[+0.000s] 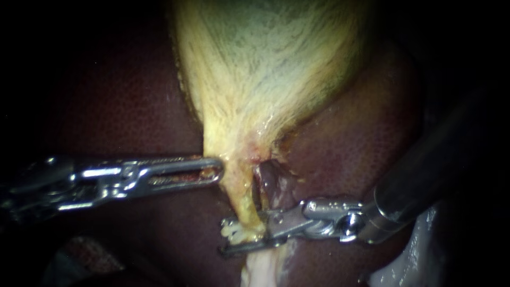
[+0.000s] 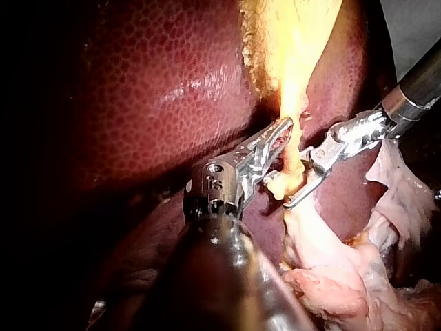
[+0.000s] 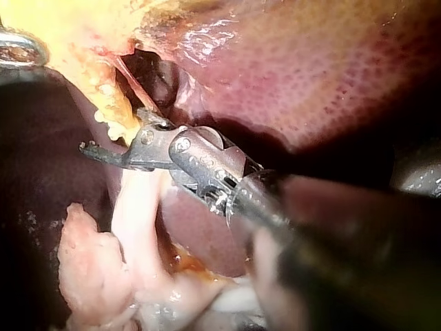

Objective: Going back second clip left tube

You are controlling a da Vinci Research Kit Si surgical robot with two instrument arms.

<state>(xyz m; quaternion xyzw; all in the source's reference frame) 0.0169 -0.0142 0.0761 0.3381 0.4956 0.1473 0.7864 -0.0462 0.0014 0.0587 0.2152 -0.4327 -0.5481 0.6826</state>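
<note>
Two instruments meet at the left tube [image 1: 240, 195], the yellow fatty strand running down from the gallbladder [image 1: 265, 64] across the liver [image 1: 117, 106]. The left instrument [image 1: 217, 170] touches the tube's left edge, high up where the strand narrows. Its end effector looks to lie together. I cannot tell whether it pinches the tube's edge or only rests against it, because the tip merges with the yellow tissue in the endoscope and left wrist views.

Lower down the tube, the right instrument [image 1: 244, 233] has its end effector apart and straddling the strand, with a knobbly yellow-white lump of the tube in the gap. That lump and the metal cover the spot, so whether a clip sits on the tube there is hidden.

Just right of the tube, a thinner, darker strand [image 1: 264, 183] runs alongside it, partly in shadow. Below the right instrument the tube passes into pale tissue [image 1: 263, 268] that is cut off at the edge. Both shafts fade into darkness away from the tube.
</note>
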